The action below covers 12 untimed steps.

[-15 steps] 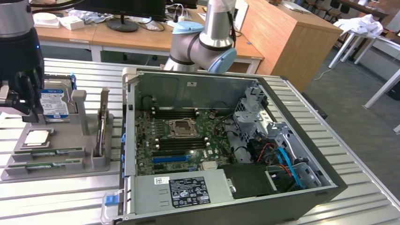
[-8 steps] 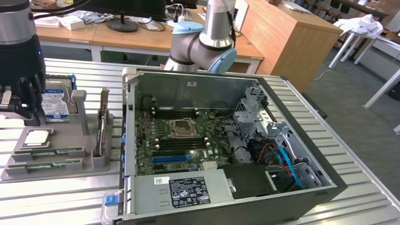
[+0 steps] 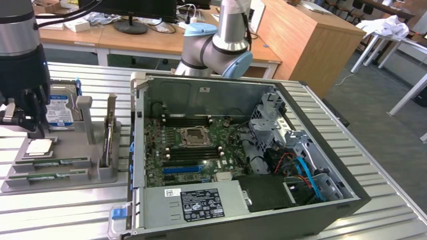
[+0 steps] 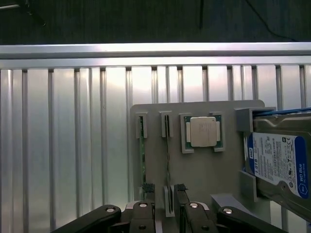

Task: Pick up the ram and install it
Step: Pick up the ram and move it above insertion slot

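Two green ram sticks (image 3: 53, 161) (image 3: 48, 176) lie on edge in slots at the near end of a grey parts holder (image 3: 93, 150) on the exterior view's left. In the wrist view one ram (image 4: 142, 150) shows its green edge, and a thinner stick (image 4: 167, 160) sits in the slot beside it. My gripper (image 3: 23, 127) (image 4: 164, 194) hovers above this holder. It is open, with its black fingertips (image 4: 147, 189) either side of the thinner stick's slot and nothing held. The open computer case (image 3: 320, 150) shows the motherboard (image 3: 193, 145).
The holder also carries a square silver processor (image 4: 204, 131), a hard drive with a blue-and-white label (image 4: 279, 165) and an upright thin card (image 3: 110, 130). The case stands on a ribbed metal table (image 3: 387, 200). The arm's base (image 3: 217, 47) rises behind the case, with desks beyond.
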{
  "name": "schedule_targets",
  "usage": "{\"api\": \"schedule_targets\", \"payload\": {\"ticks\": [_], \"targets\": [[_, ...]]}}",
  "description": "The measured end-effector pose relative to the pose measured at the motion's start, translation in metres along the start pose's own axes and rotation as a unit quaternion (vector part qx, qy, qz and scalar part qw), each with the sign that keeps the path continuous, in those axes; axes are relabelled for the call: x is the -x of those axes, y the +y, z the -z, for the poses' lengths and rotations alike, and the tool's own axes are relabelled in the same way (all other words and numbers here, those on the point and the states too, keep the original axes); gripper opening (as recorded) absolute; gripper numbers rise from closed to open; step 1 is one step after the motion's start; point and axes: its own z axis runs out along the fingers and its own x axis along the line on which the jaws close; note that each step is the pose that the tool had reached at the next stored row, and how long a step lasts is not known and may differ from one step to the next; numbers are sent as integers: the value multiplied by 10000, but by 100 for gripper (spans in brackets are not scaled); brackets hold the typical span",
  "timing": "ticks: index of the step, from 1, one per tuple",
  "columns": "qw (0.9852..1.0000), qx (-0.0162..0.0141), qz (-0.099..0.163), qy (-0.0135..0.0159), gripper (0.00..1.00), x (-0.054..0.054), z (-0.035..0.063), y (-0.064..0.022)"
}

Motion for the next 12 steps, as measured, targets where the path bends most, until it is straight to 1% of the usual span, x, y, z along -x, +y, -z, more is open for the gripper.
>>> {"api": "schedule_targets", "payload": {"ticks": [12], "targets": [[10000,0,1,0,30,-5,-173,-8]]}}
